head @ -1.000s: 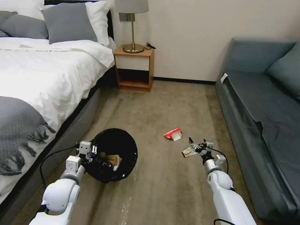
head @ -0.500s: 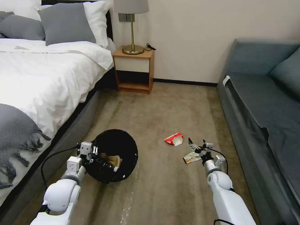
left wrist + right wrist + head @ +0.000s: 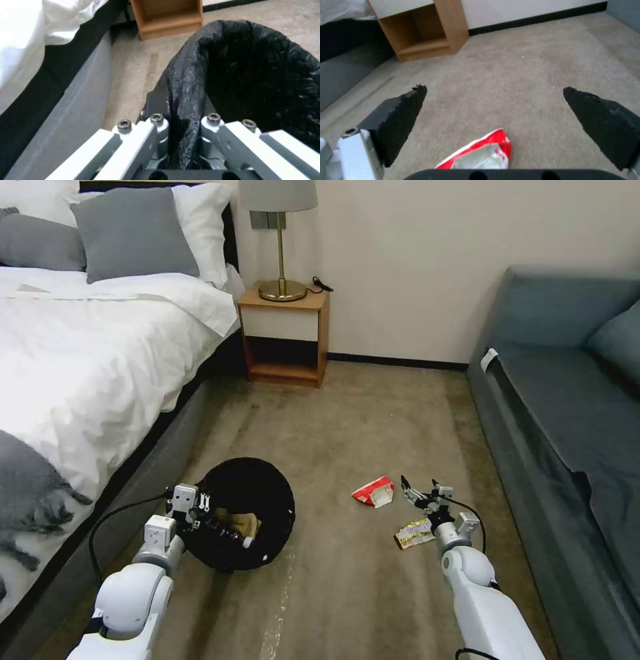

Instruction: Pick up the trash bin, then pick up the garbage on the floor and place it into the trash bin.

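Here, left pincer point(image 3: 200, 505) clamped on tilted trash bin point(image 3: 257, 493) rim; right pincer point(image 3: 419, 488) apart above red-and-white packet point(image 3: 373, 492).

trash bin point(image 3: 253, 75): glossy crinkled black plastic liner | floor point(image 3: 373, 413): matt beige carpet | nightstand point(image 3: 283, 337): smooth wood

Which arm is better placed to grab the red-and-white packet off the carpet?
The right. The right gripper hangs open just beside the packet, which lies between its jaws in the right wrist view. The left gripper is shut on the bin's rim.
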Controlling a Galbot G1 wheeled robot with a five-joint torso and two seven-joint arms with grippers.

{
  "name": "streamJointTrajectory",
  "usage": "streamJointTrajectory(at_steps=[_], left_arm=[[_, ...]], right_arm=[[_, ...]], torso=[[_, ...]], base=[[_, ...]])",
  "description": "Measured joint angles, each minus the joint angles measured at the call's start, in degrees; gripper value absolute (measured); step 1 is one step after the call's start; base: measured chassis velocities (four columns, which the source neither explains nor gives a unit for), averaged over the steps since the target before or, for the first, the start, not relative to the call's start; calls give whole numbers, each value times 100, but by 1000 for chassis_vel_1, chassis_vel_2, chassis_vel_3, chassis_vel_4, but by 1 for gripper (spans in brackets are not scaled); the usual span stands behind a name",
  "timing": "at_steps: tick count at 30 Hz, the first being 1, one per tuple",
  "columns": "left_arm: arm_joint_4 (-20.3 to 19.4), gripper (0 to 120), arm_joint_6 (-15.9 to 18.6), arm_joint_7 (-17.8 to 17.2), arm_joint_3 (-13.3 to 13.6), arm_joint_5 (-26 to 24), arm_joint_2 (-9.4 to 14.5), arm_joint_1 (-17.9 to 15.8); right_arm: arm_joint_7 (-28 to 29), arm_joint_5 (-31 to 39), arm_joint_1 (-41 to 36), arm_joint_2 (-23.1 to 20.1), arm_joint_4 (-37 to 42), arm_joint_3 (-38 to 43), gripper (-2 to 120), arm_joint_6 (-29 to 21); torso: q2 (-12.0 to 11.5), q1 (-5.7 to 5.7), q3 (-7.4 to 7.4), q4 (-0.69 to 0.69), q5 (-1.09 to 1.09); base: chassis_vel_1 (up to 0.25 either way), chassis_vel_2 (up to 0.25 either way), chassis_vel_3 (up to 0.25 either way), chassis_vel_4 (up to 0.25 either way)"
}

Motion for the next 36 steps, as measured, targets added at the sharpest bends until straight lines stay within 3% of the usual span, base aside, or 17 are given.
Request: streamJointTrajectory(at_steps=[28,36], left_arm=[[-64,6,-5,48,-2,8,60,48],[-273,6,54,85,16,-1,172,47]], right_arm=[[-32,-34,-123,-9,169,45,100,40],[-56,-18,-165,-62,396,33,100,-47]], torso=[[0,0,0,0,-1],[0,0,0,0,0]], base=[[-129,127,127,-127],[-159,153,149,-148]])
